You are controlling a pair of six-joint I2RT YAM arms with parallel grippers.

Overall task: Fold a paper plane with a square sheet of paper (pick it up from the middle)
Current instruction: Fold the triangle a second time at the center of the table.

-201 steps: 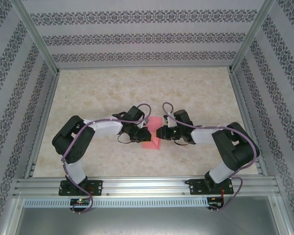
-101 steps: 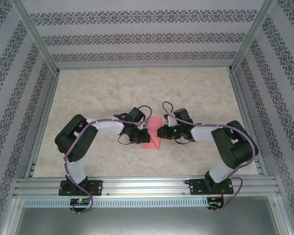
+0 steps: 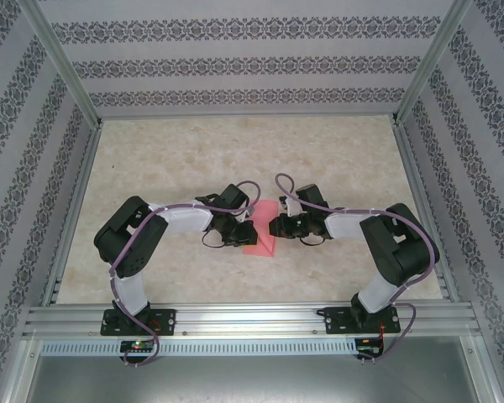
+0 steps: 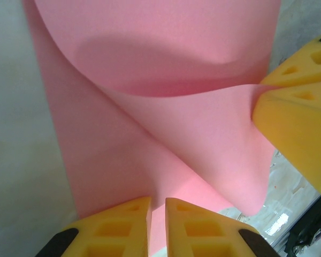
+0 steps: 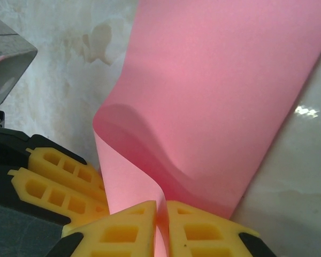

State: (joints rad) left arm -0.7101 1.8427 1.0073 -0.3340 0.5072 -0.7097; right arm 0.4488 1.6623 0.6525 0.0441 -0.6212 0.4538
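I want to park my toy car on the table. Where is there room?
The widest bare stretch of the beige marbled table runs along the patterned back wall. Smaller patches lie outside the black left arm and right arm. The middle is crowded: the left gripper holds down the pink square sheet of paper and the right gripper pinches it.

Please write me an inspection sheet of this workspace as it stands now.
Surface: beige marbled table, glossy.
Job's things: square sheet of paper, pink, partly folded and curling, held between the two arms.
Clutter: nothing seen.
Grippers: left gripper and right gripper face each other, the left one's fingers pressing on the flat paper, the right one's jaws on its folded edge.
Cables: purple cables run along each arm and loop near the wrists.
Surroundings: patterned walls on three sides, aluminium frame at the near edge.
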